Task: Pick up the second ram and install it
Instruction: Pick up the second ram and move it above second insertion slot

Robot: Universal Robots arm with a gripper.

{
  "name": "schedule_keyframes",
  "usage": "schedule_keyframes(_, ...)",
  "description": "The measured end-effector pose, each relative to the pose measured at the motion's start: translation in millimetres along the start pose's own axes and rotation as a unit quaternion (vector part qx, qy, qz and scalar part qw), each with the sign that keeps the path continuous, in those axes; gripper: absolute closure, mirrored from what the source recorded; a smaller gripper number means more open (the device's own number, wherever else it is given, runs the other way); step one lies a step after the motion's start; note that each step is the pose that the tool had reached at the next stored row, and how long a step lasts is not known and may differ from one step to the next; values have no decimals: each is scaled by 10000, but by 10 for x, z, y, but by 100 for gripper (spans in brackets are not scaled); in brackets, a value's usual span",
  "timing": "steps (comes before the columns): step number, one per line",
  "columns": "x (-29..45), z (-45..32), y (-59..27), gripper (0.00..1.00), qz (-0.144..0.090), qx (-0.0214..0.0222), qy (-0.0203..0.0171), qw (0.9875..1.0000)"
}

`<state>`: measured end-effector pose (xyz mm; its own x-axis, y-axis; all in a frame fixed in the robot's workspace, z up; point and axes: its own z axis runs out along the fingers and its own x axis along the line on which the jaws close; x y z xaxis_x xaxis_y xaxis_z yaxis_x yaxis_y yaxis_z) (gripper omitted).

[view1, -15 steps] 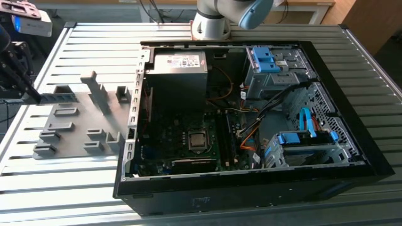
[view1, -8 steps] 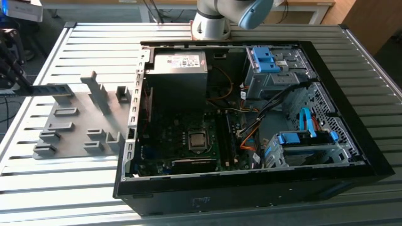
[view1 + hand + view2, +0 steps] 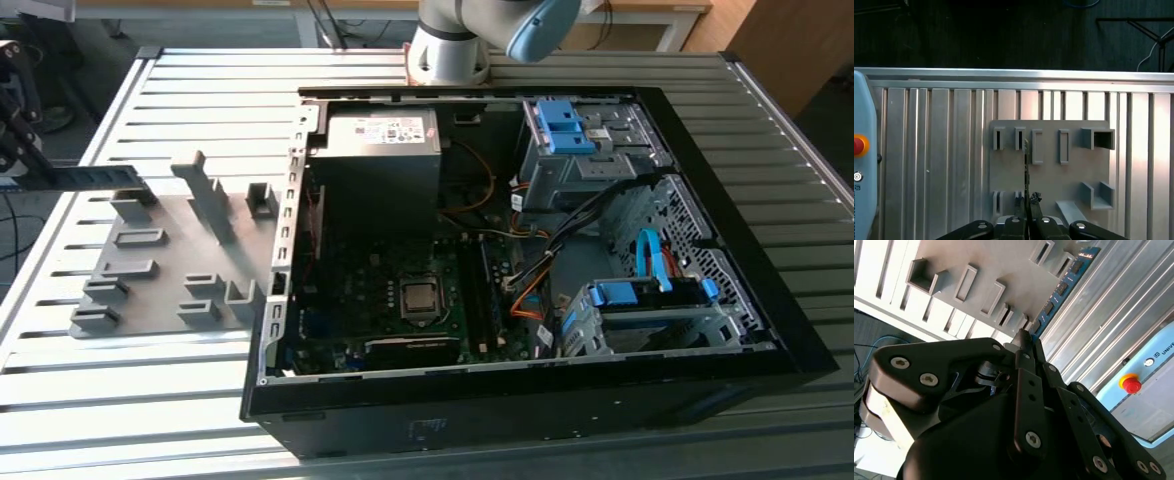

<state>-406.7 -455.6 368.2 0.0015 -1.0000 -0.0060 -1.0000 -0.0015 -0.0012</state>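
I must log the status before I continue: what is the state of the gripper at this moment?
The gripper: closed, holding the second ram near its middle.

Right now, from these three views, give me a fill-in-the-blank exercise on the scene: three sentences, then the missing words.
1. The black gripper is ____ on the thin, blue-teal circuit-board stick, the second ram.
2. Behind that stick in both wrist views lies a flat plastic holder plate with slotted blocks, coloured ____.
3. In the exterior view, the open black computer case stands on the exterior view's ____ of that plate.

Missing words: shut; grey; right.
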Motion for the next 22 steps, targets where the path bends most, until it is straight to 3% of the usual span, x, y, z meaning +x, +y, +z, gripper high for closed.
schedule_keyframes(5, -1, -109, 0, 86, 0, -1, 0, 10000)
schedule_keyframes(14, -1, -114, -12, 86, -1, -2, 1, 10000)
schedule_keyframes(22, 0, -109, -236, 86, 0, 0, 0, 10000)
